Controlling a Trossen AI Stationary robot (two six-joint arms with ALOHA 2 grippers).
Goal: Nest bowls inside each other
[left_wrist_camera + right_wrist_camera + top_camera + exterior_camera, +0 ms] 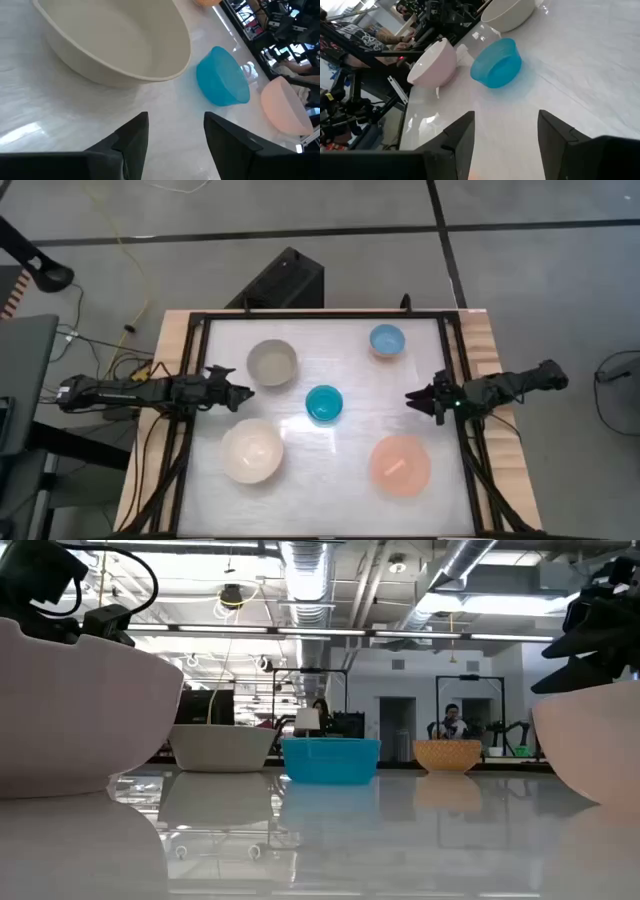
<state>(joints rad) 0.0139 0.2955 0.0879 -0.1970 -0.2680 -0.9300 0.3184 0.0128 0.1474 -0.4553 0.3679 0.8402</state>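
Waiting at opposite edges of the white glossy table (330, 475), both arms faced inward with nothing held; the left gripper (243, 392) stood with its jaws apart beside the medium grey-beige round plastic bowl (271, 363), and the right gripper (413, 397) likewise stood with jaws apart, empty, on the far side. All five bowls lay separate and upright, none nested yet; the small teal plastic bowl (324, 404) sat at the centre between the two grippers, within either arm's reach; the large cream-white plastic bowl (251, 451) sat on the left arm's side toward the near edge, the large salmon-pink plastic bowl (400, 464) on the right arm's side, and the smallest light blue plastic bowl (387, 340) toward the far edge. Judging by this spread, the layout seemed a starting one; spaced well apart, each bowl left room for fingers to straddle a rim.
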